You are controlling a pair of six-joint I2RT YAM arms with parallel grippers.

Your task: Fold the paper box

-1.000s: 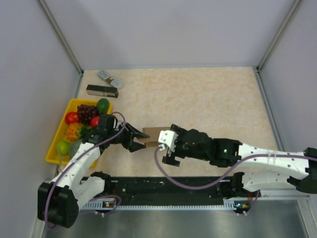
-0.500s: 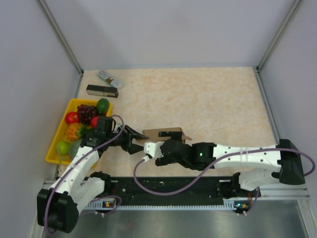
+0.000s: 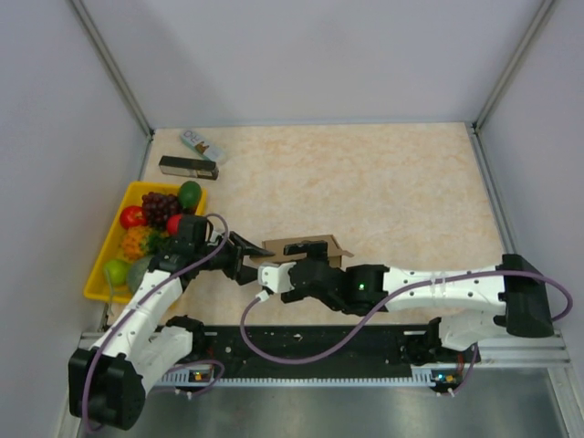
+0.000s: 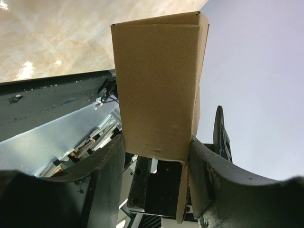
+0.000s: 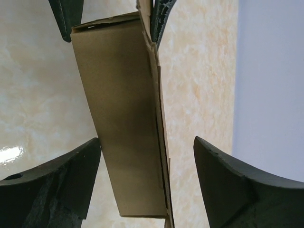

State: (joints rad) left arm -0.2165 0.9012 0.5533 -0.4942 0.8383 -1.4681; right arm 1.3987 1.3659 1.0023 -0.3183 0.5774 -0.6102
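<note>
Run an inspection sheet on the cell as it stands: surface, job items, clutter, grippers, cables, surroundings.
Surface: beige marbled table, glossy.
Job's things: paper box, brown, partly folded into a sleeve, near the front edge between both arms.
Clutter: yellow tray of fruit at the left edge; slim black box and white printed packet in the far left corner.
Grippers: left gripper shut on the paper box; right gripper open, fingers either side of the box, one side clearly apart from it.
Cables: purple cable on the left arm; purple cable on the right arm loops over the base rail.
Surroundings: plain grey walls, metal frame posts.
</note>
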